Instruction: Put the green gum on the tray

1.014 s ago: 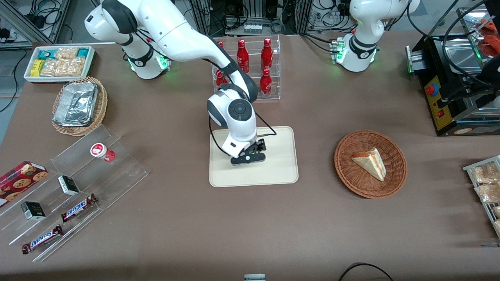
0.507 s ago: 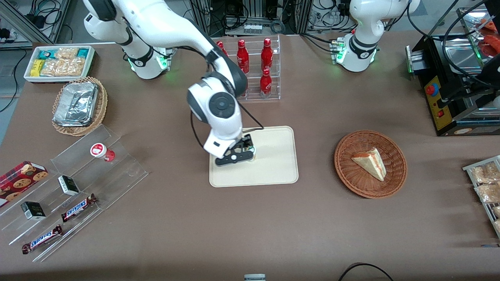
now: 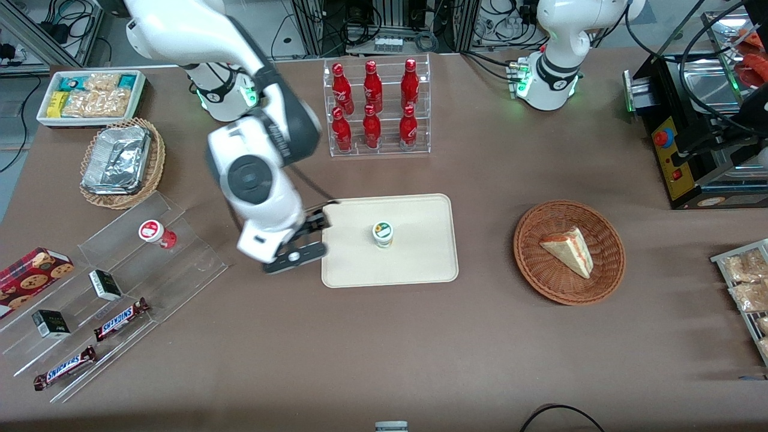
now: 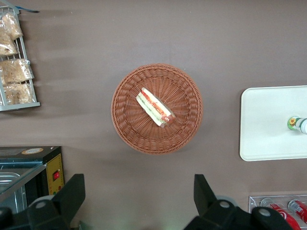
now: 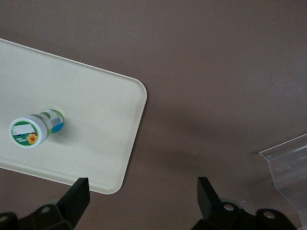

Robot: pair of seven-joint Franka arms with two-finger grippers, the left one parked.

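The green gum [image 3: 382, 233] stands upright on the cream tray [image 3: 420, 264], roughly at its middle; it also shows as a small bottle [image 5: 35, 128] on the tray [image 5: 105, 124] in the right wrist view, and at the picture's edge [image 4: 298, 124] on the tray [image 4: 268, 124] in the left wrist view. My gripper [image 3: 298, 243] hangs above the bare table just off the tray's edge, toward the working arm's end. It is open [image 5: 142, 189], its fingers wide apart with nothing between them.
A clear acrylic stand [image 3: 114, 288] with a red-lidded bottle [image 3: 152, 231], snack bars and small boxes lies toward the working arm's end. A rack of red bottles [image 3: 375, 114] stands farther from the camera than the tray. A wicker basket [image 3: 569, 252] holding a sandwich lies toward the parked arm's end.
My gripper has let go of the green gum, risen and swung off the tray toward the working arm's end. The gum now stands alone on the tray.
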